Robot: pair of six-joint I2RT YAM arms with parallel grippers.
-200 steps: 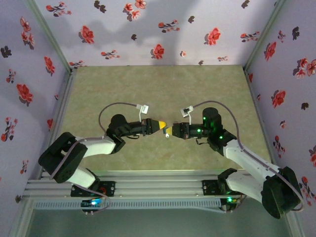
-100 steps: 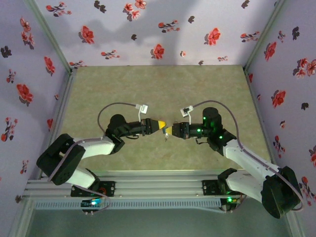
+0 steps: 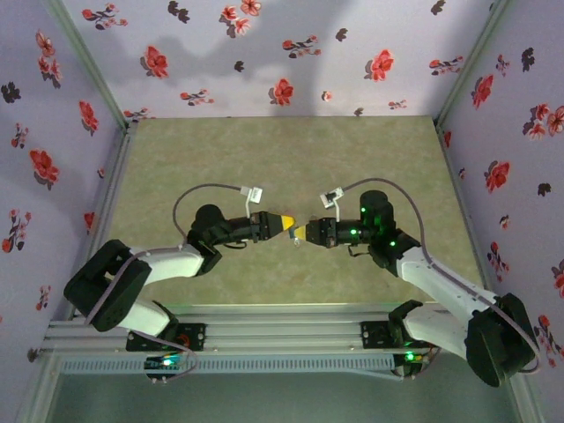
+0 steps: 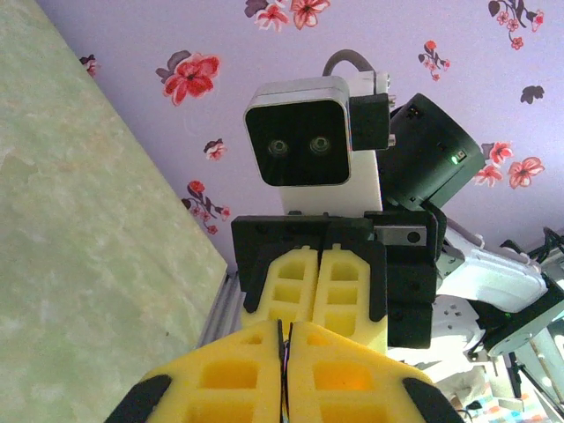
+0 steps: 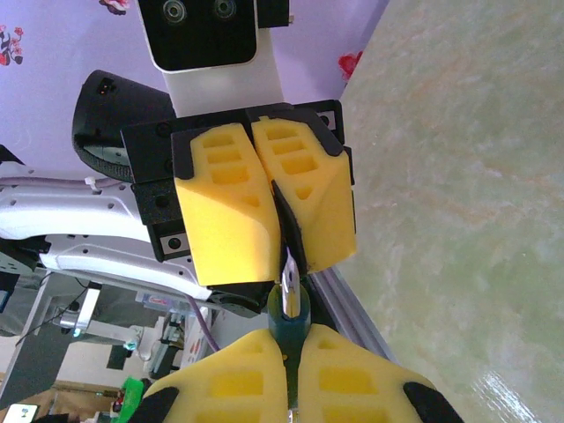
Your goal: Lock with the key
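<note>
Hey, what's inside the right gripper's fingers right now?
The padlock: its dark body pokes out of the right gripper toward the left gripper. Its metal shackle sits mostly covered between the yellow pads.

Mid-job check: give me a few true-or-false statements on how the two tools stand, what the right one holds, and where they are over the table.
1. The left tool and right tool meet tip to tip over the middle of the table. True.
2. The right tool is wide open. False: its fingers are closed on a small dark padlock.
3. The key's thin metal shaft points toward the right tool. True.
4. The left tool is at the far wall. False: it is nearer the arm bases, facing the right tool.
5. The left tool's fingers are spread apart. False: they are pressed together.
</note>
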